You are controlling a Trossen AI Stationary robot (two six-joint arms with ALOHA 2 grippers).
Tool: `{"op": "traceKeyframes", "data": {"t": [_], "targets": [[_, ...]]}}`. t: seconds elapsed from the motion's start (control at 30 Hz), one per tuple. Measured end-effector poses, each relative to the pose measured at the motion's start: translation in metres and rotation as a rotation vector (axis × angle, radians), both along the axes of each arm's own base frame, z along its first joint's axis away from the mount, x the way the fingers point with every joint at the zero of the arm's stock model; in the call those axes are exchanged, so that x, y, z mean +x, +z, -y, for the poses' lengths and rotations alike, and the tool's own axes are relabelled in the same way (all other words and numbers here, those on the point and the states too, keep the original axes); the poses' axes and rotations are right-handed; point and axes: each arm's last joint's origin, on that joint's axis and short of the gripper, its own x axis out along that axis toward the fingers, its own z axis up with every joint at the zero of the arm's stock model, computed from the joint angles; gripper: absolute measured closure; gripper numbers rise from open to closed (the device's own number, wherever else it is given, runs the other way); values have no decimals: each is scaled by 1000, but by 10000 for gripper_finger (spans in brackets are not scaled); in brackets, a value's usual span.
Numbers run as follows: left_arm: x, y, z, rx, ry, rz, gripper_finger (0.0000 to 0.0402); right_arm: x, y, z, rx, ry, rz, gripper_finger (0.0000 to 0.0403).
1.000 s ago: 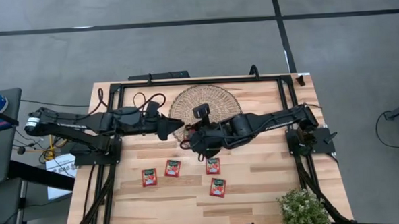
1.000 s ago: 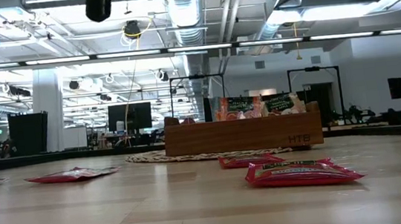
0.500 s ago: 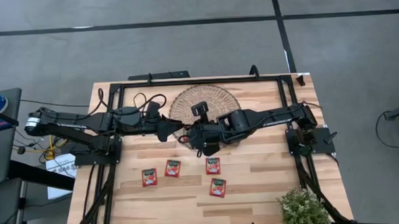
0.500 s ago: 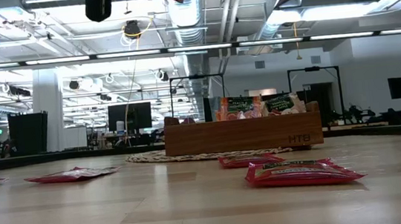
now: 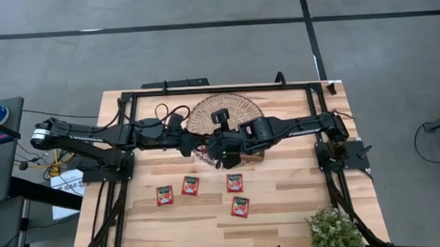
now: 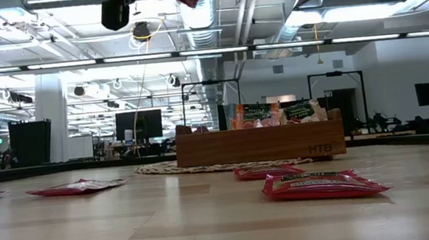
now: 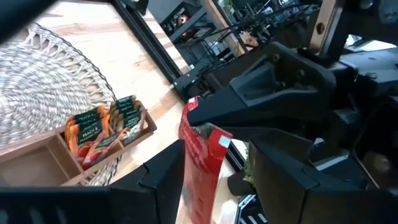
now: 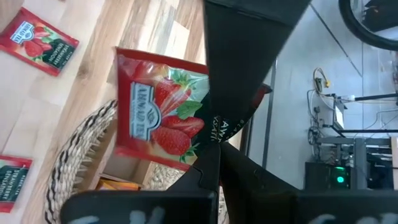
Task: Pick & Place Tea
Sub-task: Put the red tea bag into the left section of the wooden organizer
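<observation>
While the right gripper (image 8: 214,143) pinched a red strawberry-printed tea sachet (image 8: 160,107), the half-spread left gripper (image 7: 214,171) had closed in around it, suggesting a handover above the wooden divided tray (image 7: 93,163).

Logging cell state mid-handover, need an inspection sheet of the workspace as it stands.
Surface: wooden table, light planks.
Job's things: four tea sachets flat on the table; held sachet aloft; wooden tray with more sachets, on woven mat.
Clutter: potted plant at a table corner.
Grippers: right gripper shut on held sachet; left gripper open around it.
Cables: black loops on the table by the left arm.
Surroundings: grey floor; no person seen.
</observation>
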Motion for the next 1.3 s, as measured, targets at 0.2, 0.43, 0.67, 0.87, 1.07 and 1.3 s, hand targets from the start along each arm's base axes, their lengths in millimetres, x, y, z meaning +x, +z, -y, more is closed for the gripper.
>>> {"op": "traceKeyframes", "data": {"t": [0.2,0.43,0.67,0.87,1.07,1.3], "targets": [[0,0,-4,15,14,-1,296,-1,0,-4,1,10,-5,403],[2,-1,-3,46,-12,-8,395,-1,0,-2,1,6,-9,403],[2,-1,-3,105,-30,-14,401,0,0,-1,7,-2,4,403],[2,-1,-4,166,-21,-24,401,0,0,0,16,-18,14,403],[2,-2,-4,234,-8,-47,401,0,0,0,13,-21,12,403],[1,-5,-6,289,20,-91,401,-2,0,-1,7,-10,-2,366]]}}
